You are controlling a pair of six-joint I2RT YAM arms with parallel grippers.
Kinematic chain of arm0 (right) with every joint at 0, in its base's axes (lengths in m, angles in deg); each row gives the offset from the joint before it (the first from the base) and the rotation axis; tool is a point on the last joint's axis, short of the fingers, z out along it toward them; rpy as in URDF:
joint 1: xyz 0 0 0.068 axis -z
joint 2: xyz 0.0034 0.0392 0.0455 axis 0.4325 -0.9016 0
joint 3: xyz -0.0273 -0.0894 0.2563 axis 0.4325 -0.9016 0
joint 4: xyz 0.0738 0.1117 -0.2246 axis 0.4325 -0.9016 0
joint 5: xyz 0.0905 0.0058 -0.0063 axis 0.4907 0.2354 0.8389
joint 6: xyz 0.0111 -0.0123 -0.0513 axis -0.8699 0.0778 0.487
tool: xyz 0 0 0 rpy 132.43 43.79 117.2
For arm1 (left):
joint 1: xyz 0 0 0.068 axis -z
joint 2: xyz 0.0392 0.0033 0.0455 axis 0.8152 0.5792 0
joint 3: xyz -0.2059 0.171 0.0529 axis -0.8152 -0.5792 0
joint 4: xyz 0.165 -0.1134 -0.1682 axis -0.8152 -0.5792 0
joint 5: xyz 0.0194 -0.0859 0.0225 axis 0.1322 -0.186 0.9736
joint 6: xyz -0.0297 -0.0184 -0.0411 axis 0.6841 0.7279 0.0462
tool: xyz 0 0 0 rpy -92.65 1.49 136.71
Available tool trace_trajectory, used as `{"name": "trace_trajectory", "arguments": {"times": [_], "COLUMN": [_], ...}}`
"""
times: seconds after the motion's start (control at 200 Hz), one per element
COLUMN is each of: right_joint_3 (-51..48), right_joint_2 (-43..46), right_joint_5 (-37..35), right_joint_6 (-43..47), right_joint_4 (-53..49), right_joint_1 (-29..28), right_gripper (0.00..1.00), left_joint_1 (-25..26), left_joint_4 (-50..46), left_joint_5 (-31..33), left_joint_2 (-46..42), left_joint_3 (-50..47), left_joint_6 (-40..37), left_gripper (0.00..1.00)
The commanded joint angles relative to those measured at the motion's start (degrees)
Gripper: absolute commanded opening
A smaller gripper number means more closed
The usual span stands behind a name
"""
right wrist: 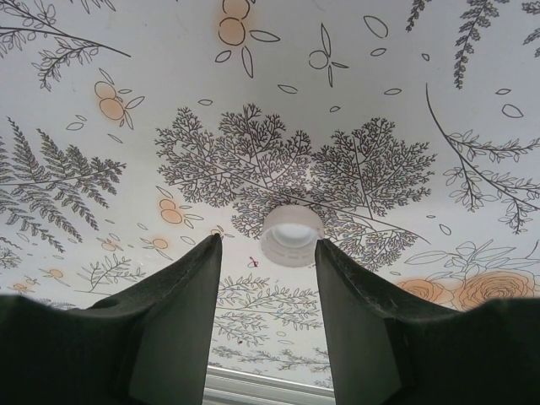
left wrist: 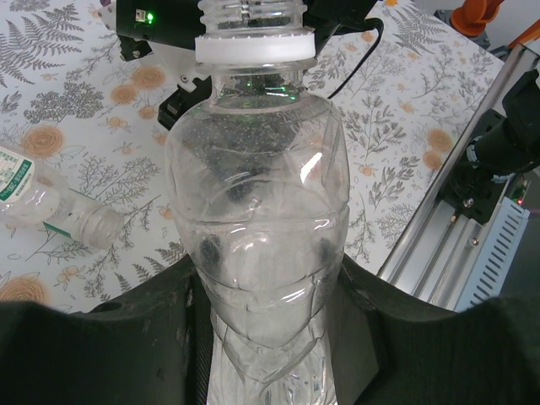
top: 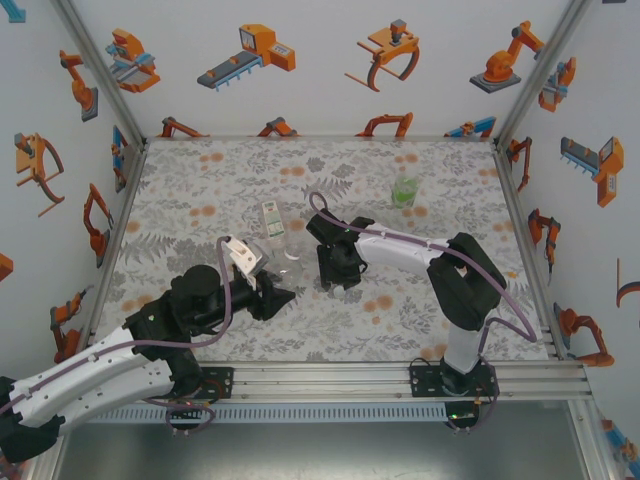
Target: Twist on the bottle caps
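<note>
My left gripper [left wrist: 270, 291] is shut on the lower body of the plain clear bottle [left wrist: 253, 186]. The bottle's threaded neck with its white collar ring [left wrist: 253, 46] is bare and points away from the camera. From above, that gripper [top: 280, 292] holds the bottle [top: 290, 266] high over the table's middle. My right gripper [right wrist: 268, 240] is open and points down at the table. A white bottle cap [right wrist: 292, 235] lies open side up just beyond its tips, close to the right fingertip [right wrist: 325, 249]. In the top view the right gripper [top: 335, 272] hangs just right of the held bottle.
A bottle with a white-and-green label [top: 272, 221] lies on its side behind the left gripper and appears uncapped [left wrist: 51, 211]. A clear cup with green contents [top: 405, 188] stands at the back right. The aluminium rail [top: 400, 375] runs along the near edge of the floral table [top: 200, 200].
</note>
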State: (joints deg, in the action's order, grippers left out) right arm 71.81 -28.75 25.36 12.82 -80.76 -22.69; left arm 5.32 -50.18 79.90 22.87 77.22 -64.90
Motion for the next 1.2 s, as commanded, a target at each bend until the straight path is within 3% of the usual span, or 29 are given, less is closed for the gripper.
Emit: {"name": "trace_trajectory", "arguments": {"times": [0.0,0.556,0.856,1.192], "right_joint_3": [-0.3,-2.9,-3.7,-1.5], "right_joint_2": [-0.5,-2.3,-1.4,3.8], "right_joint_5": [-0.9,-0.5,0.9,-0.4], "right_joint_6": [0.4,0.4,0.3,1.3], "right_joint_4": [-0.6,1.2,3.1,-1.0], "right_joint_1": [-0.3,-0.3,0.0,0.7], "right_gripper": [0.47,0.44,0.29,0.43], "left_joint_1": [-0.4,-0.6,-0.6,-0.7], "left_joint_4": [0.9,0.6,0.5,1.3], "left_joint_5": [0.4,0.5,0.6,0.5], "left_joint_2": [-0.6,-0.5,-0.5,0.0], "left_joint_3": [-0.4,-0.2,-0.3,-0.4], "left_joint_6": [0.5,0.3,0.6,0.8], "left_gripper": [0.00,0.00,0.00,0.00]}}
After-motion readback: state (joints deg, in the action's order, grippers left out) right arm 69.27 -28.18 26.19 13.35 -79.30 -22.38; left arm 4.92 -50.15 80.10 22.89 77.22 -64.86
